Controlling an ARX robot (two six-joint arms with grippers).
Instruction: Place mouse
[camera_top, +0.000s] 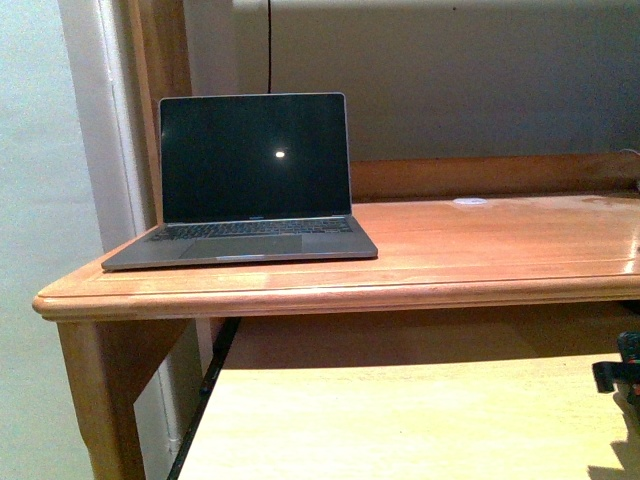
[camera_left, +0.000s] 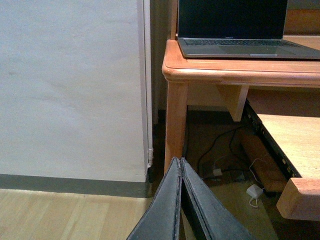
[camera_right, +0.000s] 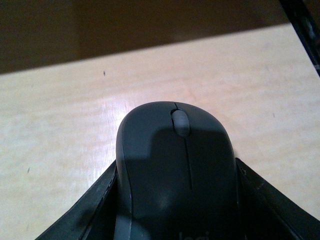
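The mouse (camera_right: 172, 150) is not yet set down in its place: the right hand (camera_right: 176, 167) is clamped on it, one dark finger (camera_right: 100, 205) against each flank, with the scroll wheel and the nose pointing away from the wrist. Under it lies the pale board of the pull-out shelf (camera_top: 400, 420) below the wooden surface (camera_top: 480, 240). The right wrist view does not show whether the mouse rests on that board or hangs just above it. In the front view the mouse itself cannot be seen; only a dark piece of the right arm (camera_top: 622, 372) shows at the far right edge of the shelf, so the carrying is being done low and to the right. The laptop (camera_top: 250, 180) stands open with a dark screen near the front-left corner of the surface, and the stretch to its right up to the right edge is bare wood, which looks like the likely spot for the mouse. The left hand (camera_left: 179, 167) hangs low beside the front-left leg, above the floor, its fingers pressed together on nothing, and plays no part. I judge the grasp done and the task around its middle: what is left is to bring the mouse to its place, lower it flat, open the fingers and draw the hand clear.
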